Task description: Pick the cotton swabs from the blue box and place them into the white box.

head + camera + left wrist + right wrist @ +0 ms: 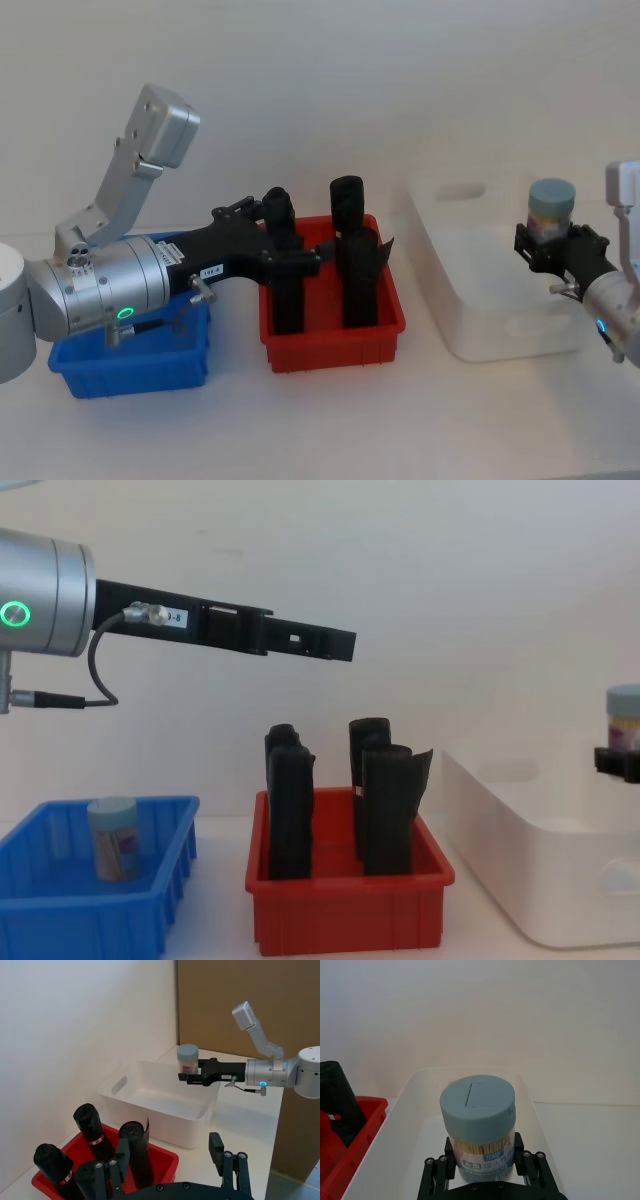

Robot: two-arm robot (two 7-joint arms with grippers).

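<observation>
The right gripper [553, 245] is clamping one tub of cotton swabs [552, 205], its black fingers pressing on the clear cylindrical wall below the smooth, pale blue-grey lid; the tub is hanging upright above the right side of the white box [470, 335], well clear of the rim. The white box is showing as glossy plastic with rounded corners and an oval handle slot; its wide mouth is lying open beneath the tub. A second tub [113, 838] is standing upright in the blue box [60, 920], a ribbed plastic bin at the robot's left; that is making two tubs in all. The left gripper [325, 645] is reaching out high over the red bin [345, 915], its fingers standing apart with nothing between them. Four black rolls [290, 815] are standing upright in the red bin, which is sitting between the blue box and the white box; the three containers are sitting apart from one another, with bare white tabletop [450, 420] showing in front of them.
</observation>
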